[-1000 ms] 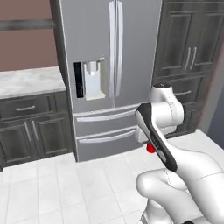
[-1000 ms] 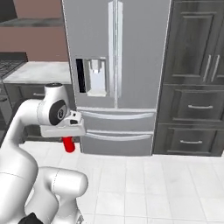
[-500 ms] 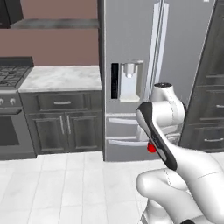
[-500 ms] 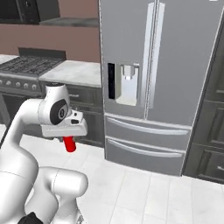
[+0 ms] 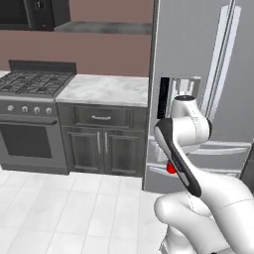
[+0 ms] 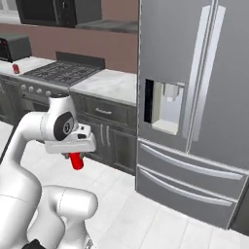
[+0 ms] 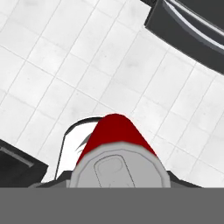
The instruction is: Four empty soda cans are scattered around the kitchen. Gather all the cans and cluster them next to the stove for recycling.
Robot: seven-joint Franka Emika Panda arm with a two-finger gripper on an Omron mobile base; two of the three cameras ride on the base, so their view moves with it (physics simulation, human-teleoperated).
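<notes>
bright red cylindrical soda can with silver top hangs clamped in the gripper fingers, centre-left of right base view, above white tiled floor. dark grey gas stove with black grates sits at left of left base view, beside a white marble counter on dark cabinets. second small red can stands on the counter at upper left of right base view, beyond the stove. stainless steel fridge at right.

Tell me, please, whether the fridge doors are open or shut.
Shut: both fridge doors lie flush, handles side by side, and the drawers below are pushed in.
</notes>
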